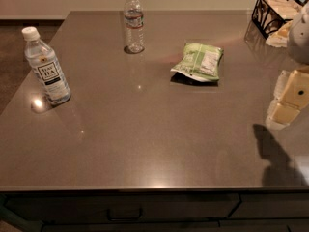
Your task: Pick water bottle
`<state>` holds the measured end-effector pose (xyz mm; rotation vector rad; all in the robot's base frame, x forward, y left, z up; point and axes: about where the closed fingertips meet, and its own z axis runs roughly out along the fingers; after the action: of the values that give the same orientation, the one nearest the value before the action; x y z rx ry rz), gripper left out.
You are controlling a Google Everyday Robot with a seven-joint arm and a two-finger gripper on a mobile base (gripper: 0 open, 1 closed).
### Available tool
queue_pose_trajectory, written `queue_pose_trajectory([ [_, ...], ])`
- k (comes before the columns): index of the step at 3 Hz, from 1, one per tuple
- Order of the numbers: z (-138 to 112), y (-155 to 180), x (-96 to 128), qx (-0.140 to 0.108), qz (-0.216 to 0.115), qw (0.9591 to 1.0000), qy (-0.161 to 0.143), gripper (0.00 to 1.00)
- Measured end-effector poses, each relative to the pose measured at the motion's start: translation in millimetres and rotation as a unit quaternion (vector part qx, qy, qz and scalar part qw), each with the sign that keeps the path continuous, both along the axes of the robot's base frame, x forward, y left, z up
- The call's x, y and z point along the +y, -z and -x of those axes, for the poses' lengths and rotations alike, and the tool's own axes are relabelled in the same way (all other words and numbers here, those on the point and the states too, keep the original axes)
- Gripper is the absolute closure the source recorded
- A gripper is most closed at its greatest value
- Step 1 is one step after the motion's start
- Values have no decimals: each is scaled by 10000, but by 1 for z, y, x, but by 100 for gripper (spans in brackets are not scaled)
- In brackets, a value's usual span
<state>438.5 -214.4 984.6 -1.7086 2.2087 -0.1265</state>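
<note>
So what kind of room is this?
Probably a kitchen or office snack room: a brown speckled counter with drawers beneath, a black wire basket of packets, and a slim clear water bottle. The robot's gripper hangs at the right edge.

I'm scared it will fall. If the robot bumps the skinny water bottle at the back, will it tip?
Probably: the water bottle is tall and slim, standing upright on a small base. Its plastic looks smooth, so it may slip. The gripper is at the table's right side, far from it.

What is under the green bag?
Only a dark shadow on the grey table shows; anything beneath the green bag is covered. The gripper hangs at the right edge, far from the water bottle.
</note>
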Motion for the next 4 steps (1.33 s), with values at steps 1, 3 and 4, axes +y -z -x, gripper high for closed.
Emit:
queue_pose_trajectory([
  [1,0,0,0,-1,-1,10000,0,0],
  [3,-75,-8,25,-323,-741,9963,306,0],
  [4,-125,-16,33,-685,-1301,9873,600,0],
])
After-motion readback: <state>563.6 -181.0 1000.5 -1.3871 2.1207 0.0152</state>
